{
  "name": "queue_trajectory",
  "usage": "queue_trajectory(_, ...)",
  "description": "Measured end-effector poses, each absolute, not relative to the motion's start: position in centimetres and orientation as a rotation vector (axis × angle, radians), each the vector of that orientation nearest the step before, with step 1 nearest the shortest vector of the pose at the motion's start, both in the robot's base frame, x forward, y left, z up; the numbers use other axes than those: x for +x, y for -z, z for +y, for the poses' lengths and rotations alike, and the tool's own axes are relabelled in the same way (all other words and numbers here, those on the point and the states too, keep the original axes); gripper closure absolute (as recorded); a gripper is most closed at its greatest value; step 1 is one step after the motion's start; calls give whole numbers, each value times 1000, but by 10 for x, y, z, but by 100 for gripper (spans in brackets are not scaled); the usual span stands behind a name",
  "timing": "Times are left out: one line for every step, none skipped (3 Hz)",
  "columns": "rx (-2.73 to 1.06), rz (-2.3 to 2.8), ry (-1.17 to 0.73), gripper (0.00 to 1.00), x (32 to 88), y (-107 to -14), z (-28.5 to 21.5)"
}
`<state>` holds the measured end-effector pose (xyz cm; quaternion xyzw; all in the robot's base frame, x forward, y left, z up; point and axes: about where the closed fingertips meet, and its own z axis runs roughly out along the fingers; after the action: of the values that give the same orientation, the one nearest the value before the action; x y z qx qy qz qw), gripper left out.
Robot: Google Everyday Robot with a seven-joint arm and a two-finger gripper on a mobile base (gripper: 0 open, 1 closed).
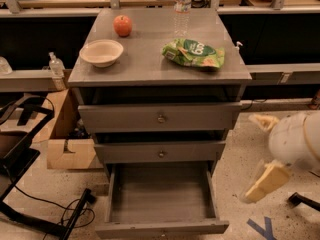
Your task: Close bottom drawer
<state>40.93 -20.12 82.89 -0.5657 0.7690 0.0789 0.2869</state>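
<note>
Standing pulled far out at the foot of the grey cabinet (150,69), the bottom drawer (161,228) is showing its bare grey inside, and its narrow front panel is lying along the lower edge of the camera view. Above it, the middle drawer (160,152) and the top drawer (161,117) are each sticking out a little, each with a small round knob at the middle of its front.

The gripper (266,182) is hanging low to the right of the cabinet, near the open drawer's right side but apart from it, touching nothing. It is showing as a pale cream, blurred shape below the rounded white arm (295,138), and it is open.

On the cabinet top, a red apple (122,25) is sitting at the back left, with a pale bowl (101,52) just in front of it. A clear water bottle (182,5) is standing upright at the back, and a green snack bag (194,53) is lying to the right of the middle.

On the left, a cardboard box (65,139) is resting on the floor against the cabinet, a small bottle (56,69) is standing on a shelf behind it, and a black frame (20,149) with loose cables (75,215) is filling the corner. Blue tape (262,228) is marking the speckled floor at the lower right.
</note>
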Motion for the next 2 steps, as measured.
queue_trajectory(-1428, 2022, -281, 0, 413, -761, -193)
queue_trajectory(-1324, 2011, -248, 0, 444, -708, -183)
